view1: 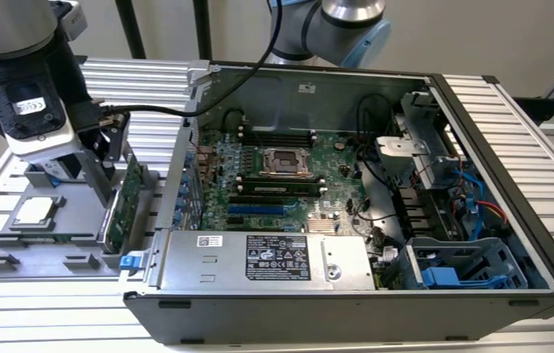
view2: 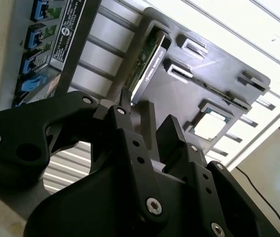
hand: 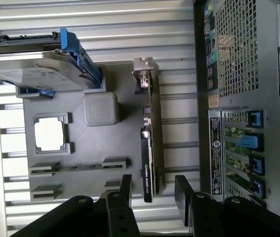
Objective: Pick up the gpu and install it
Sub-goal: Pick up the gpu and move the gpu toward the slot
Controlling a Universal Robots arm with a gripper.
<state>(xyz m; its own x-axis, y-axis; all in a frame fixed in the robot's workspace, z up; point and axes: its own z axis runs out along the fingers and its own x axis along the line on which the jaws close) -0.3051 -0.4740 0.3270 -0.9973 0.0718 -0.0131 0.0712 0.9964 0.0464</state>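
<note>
Green-boarded and standing on its edge in a slot of the grey tray [hand: 125,143], just beside the opened computer case [view1: 306,316], the gpu [hand: 149,148] has the gripper [hand: 154,190] spread wide around one end, both fingers clear of it.

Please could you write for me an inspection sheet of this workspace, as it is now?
Surface: ribbed metal table carrying a gray tray.
Job's things: gpu stands on edge in the tray, beside the open computer case; not installed.
Clutter: hard drive in a blue frame and CPU chip, both on the tray.
Grippers: gripper open, one finger on each side of the gpu's end.
Cables: black cable at the wrist; blue and red wires inside the case.
Surroundings: plain wall.
</note>
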